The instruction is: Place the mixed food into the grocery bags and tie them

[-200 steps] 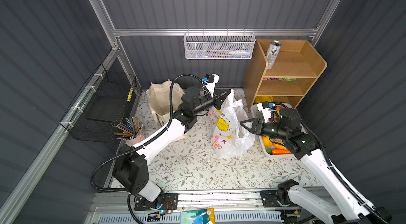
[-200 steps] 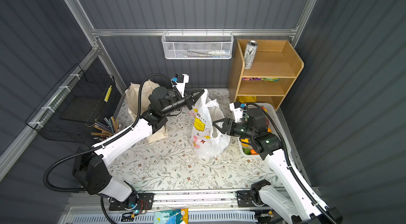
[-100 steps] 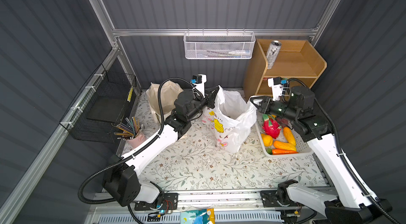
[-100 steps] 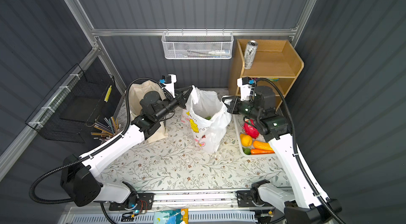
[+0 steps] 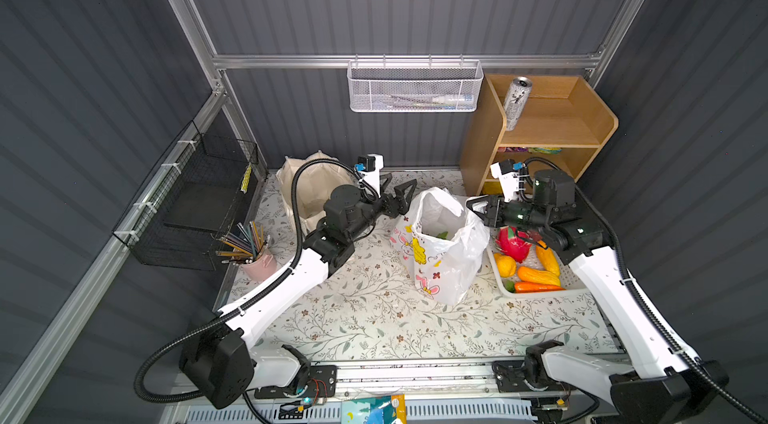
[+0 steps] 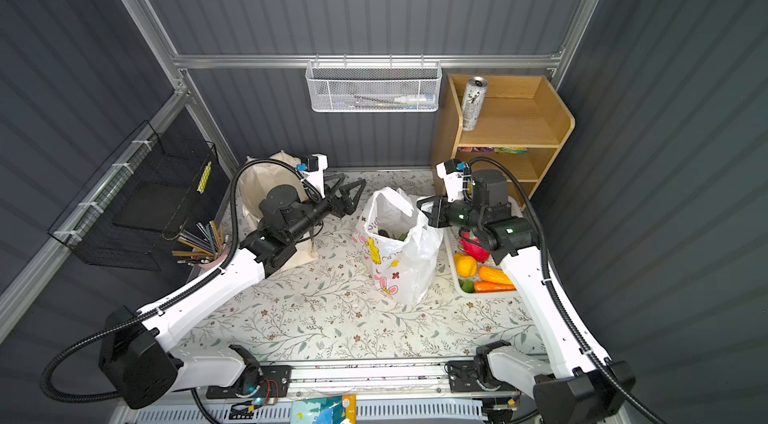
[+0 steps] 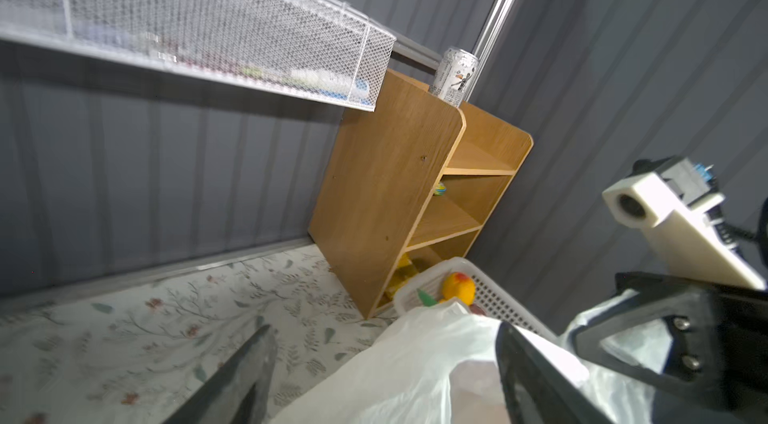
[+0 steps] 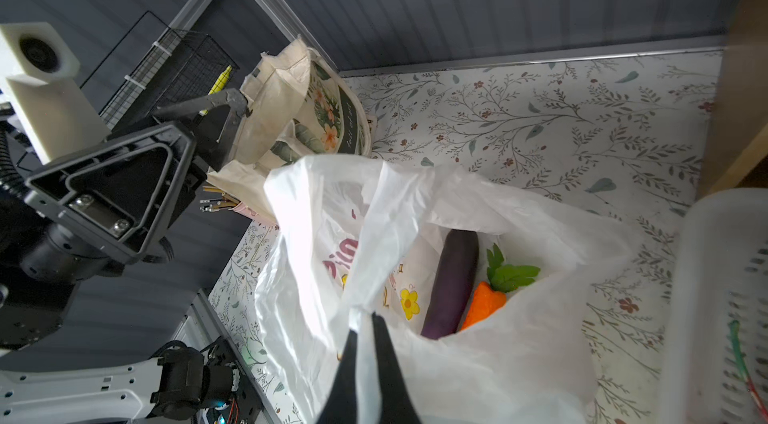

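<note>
The white plastic grocery bag (image 5: 440, 251) (image 6: 399, 260) stands open mid-table. Inside it lie a purple eggplant (image 8: 453, 280) and an orange carrot (image 8: 484, 305). My right gripper (image 5: 473, 206) (image 8: 365, 324) is shut on the bag's right handle. My left gripper (image 5: 401, 189) (image 7: 384, 328) is open beside the bag's left rim and grips nothing. The cream canvas tote (image 5: 311, 189) slumps at the back left. A pink dragon fruit (image 5: 513, 241), a yellow fruit (image 5: 505, 265) and carrots (image 5: 536, 276) lie in the white basket (image 5: 540, 295). A silver can (image 5: 515, 104) stands on the shelf top.
The wooden shelf unit (image 5: 557, 122) at the back right holds snack packets (image 5: 528, 149). A pink pencil cup (image 5: 259, 266) and a black wire basket (image 5: 195, 201) are on the left. A white mesh basket (image 5: 415, 87) hangs on the back wall.
My left gripper has opened and let go of the bag's left side. The right gripper closed on the bag's right handle.
</note>
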`<state>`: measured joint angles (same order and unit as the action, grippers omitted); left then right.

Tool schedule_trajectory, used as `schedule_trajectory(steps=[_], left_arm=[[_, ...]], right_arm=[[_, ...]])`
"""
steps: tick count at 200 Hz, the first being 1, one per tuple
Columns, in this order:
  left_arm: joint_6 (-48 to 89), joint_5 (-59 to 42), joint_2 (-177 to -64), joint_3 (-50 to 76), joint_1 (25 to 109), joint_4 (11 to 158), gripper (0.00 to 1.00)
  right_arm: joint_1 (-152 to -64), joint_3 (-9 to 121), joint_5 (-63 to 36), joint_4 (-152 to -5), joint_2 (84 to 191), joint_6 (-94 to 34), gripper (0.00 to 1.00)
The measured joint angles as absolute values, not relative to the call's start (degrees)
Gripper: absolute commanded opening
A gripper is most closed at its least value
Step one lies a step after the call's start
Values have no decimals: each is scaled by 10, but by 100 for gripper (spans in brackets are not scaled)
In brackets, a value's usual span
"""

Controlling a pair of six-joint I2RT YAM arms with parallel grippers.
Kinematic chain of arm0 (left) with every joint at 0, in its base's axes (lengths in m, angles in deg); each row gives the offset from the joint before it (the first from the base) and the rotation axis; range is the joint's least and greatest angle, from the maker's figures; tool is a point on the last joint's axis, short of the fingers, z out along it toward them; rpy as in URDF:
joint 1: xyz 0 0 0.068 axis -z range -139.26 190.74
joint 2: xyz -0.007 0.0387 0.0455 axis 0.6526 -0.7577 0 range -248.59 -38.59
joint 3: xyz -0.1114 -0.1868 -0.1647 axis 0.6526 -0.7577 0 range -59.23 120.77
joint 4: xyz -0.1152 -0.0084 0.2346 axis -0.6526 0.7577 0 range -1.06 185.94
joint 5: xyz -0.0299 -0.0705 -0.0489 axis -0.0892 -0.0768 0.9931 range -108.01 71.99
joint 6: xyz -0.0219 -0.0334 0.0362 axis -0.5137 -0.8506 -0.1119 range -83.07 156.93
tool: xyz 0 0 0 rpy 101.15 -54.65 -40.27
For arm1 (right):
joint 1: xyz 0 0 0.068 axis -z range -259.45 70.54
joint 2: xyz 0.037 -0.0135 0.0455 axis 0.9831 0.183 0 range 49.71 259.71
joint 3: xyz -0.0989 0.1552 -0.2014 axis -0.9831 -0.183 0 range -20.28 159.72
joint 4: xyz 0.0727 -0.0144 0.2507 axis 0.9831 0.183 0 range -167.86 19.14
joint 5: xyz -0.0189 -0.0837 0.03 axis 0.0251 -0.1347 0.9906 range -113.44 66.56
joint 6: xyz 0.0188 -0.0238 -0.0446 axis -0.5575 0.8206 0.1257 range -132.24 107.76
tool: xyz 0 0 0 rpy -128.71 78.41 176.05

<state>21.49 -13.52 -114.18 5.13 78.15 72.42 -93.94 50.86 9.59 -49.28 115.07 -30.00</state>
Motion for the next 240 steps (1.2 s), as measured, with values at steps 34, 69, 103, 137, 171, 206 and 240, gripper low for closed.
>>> schedule_trajectory(steps=[34, 69, 103, 137, 171, 206, 240], left_arm=[[343, -102, -1147, 149, 786, 844, 87], [460, -100, -1181, 224, 812, 946, 88], [564, -159, -1213, 238, 848, 1021, 89], [633, -211, -1240, 246, 866, 1067, 89], [672, -255, -1259, 260, 870, 1067, 89], [694, -277, -1288, 273, 870, 1036, 90], [695, -265, -1325, 279, 870, 994, 77]], right_arm=[[-934, 509, 108, -492, 1131, -277, 5], [-924, 509, 116, -492, 1130, -267, 5], [-921, 509, 123, -493, 1132, -264, 5], [-917, 509, 129, -493, 1133, -261, 5], [-915, 508, 136, -494, 1132, -261, 5], [-915, 497, 146, -504, 1132, -265, 5], [-915, 481, 155, -514, 1132, -273, 5]])
